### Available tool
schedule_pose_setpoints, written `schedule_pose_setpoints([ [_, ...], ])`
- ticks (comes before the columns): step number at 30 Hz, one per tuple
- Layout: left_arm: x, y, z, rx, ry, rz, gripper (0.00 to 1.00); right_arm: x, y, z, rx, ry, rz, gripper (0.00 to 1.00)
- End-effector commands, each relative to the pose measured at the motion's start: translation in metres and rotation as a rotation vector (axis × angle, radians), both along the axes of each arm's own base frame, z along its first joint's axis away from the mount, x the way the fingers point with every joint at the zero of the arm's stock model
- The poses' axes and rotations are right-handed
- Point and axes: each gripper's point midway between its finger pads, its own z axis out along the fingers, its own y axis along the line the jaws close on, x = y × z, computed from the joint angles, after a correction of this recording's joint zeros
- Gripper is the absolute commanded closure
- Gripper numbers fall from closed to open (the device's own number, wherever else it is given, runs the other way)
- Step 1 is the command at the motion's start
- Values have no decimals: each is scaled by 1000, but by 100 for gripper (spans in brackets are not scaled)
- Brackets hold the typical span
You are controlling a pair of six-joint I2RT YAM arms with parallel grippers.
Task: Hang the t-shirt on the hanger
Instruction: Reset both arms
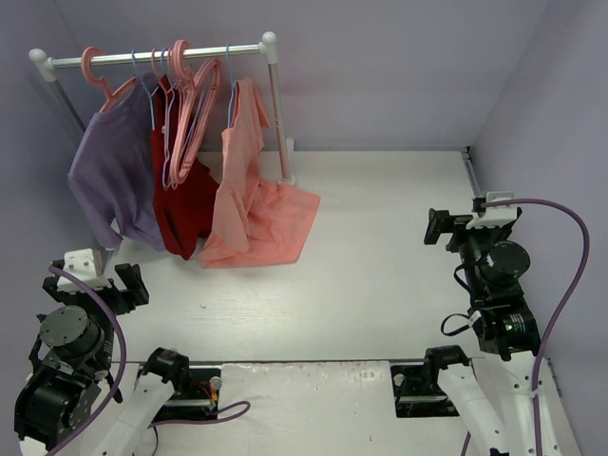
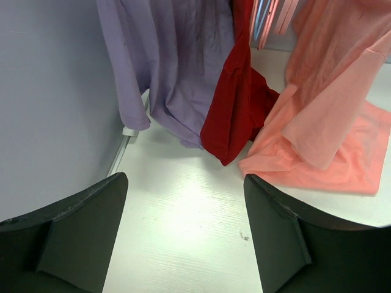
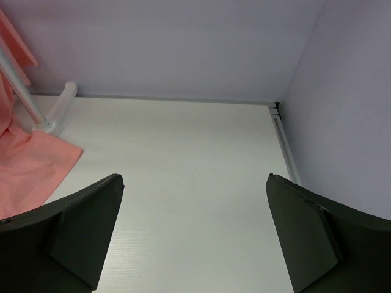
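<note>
The salmon t-shirt (image 1: 249,180) hangs from the rack rail at the back left. Its lower part lies spread on the table (image 1: 380,266). A thin light-blue wire of the hanger (image 1: 229,95) shows at the t-shirt's top left edge, with its hook over the rail. My left gripper (image 1: 95,277) is raised at the near left, open and empty, well short of the clothes. In the left wrist view it (image 2: 184,180) faces the t-shirt (image 2: 330,122). My right gripper (image 1: 475,223) is open and empty at the far right. In its own view the gripper (image 3: 194,178) has the t-shirt's hem (image 3: 30,171) at the left.
A lavender shirt (image 1: 114,180) and a dark red garment (image 1: 185,214) hang left of the t-shirt. Pink plastic hangers (image 1: 190,104) hang between them on the rail (image 1: 157,57). The rack's right post (image 1: 277,114) stands just behind the t-shirt. Walls close off the back and right.
</note>
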Motion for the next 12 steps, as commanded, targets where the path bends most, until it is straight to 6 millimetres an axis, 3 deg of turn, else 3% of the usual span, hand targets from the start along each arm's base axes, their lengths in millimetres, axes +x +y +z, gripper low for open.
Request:
schedule_pose_setpoints([
  [1,2,0,10,-29,-34,11,28,5,-2,21,19,-72,-18,0],
  [12,-1,-1,8,-31,-26,3,28,7,1,22,33,-67,-15,0],
])
